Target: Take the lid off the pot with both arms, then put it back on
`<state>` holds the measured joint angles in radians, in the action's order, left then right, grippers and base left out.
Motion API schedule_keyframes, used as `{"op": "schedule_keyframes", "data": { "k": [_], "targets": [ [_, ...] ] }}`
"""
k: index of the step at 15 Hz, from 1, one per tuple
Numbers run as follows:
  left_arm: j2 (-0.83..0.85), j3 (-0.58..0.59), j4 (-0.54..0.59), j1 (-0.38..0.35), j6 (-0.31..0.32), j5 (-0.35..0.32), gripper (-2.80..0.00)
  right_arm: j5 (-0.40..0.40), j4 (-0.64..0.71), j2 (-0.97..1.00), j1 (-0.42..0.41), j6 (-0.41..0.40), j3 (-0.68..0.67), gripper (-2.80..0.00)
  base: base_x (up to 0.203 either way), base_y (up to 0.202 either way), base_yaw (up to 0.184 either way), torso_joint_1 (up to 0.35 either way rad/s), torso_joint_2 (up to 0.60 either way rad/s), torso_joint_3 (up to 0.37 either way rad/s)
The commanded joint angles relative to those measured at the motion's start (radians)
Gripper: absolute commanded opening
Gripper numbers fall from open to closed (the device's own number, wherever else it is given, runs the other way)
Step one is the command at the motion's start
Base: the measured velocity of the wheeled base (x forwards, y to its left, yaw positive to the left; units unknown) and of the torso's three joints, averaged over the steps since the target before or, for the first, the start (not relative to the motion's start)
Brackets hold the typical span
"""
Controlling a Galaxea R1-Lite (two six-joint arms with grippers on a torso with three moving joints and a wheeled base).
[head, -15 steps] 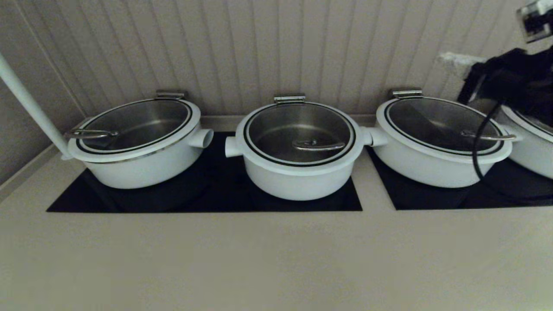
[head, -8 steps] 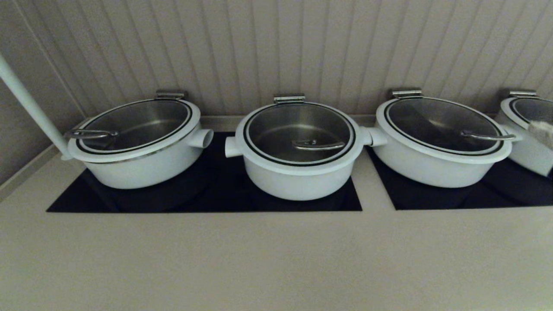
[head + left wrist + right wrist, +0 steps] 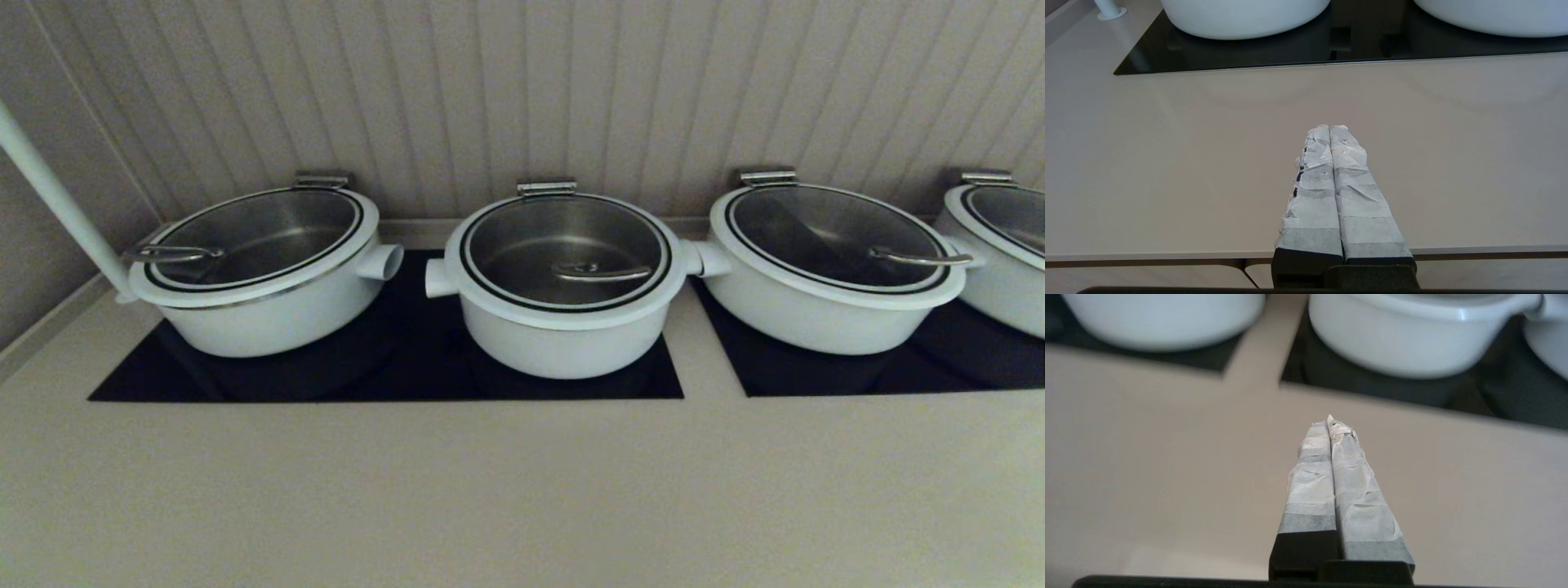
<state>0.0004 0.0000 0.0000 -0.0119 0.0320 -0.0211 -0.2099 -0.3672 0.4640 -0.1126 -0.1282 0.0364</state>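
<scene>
Beige countertop (image 3: 522,490) nearest, bare. Left gripper (image 3: 1329,127) and right gripper (image 3: 1329,421) over its front part, taped jaws pressed together, holding nothing. Beyond, black cooktop panel (image 3: 245,380) bearing pot (image 3: 563,347) with lid (image 3: 566,249) seated; neighbouring pots at 9 o'clock (image 3: 269,318) and 3 o'clock (image 3: 816,314). Ribbed wall (image 3: 522,90) farthest.

Beige counter (image 3: 522,490) with two black cooktop panels (image 3: 245,380) at 12 o'clock; ribbed beige wall (image 3: 522,90) behind.
</scene>
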Motion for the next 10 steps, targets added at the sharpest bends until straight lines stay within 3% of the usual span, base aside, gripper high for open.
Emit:
{"op": "schedule_keyframes", "data": {
  "k": [1,2,4,7,10],
  "targets": [
    [0.000,0.000,0.000,0.000,0.000,0.000,-2.80,0.095,0.190,-0.203,-0.001,-0.046,-0.026,-2.80,0.000,0.000,0.000,0.000,0.00,0.000],
    [0.000,0.000,0.000,0.000,0.000,0.000,-2.80,0.143,0.307,-0.195,-0.001,-0.053,-0.030,-2.80,0.000,0.000,0.000,0.000,0.00,0.000],
    [0.000,0.000,0.000,0.000,0.000,0.000,-2.80,0.153,0.404,-0.187,0.008,-0.042,-0.029,-2.80,0.000,0.000,0.000,0.000,0.00,0.000],
    [0.000,0.000,0.000,0.000,0.000,0.000,-2.80,0.150,0.405,-0.250,0.106,-0.044,-0.027,-2.80,0.000,0.000,0.000,0.000,0.00,0.000],
    [0.000,0.000,0.000,0.000,0.000,0.000,-2.80,0.151,0.407,-0.396,0.113,-0.014,-0.027,-2.80,0.000,0.000,0.000,0.000,0.00,0.000]
  ]
}}
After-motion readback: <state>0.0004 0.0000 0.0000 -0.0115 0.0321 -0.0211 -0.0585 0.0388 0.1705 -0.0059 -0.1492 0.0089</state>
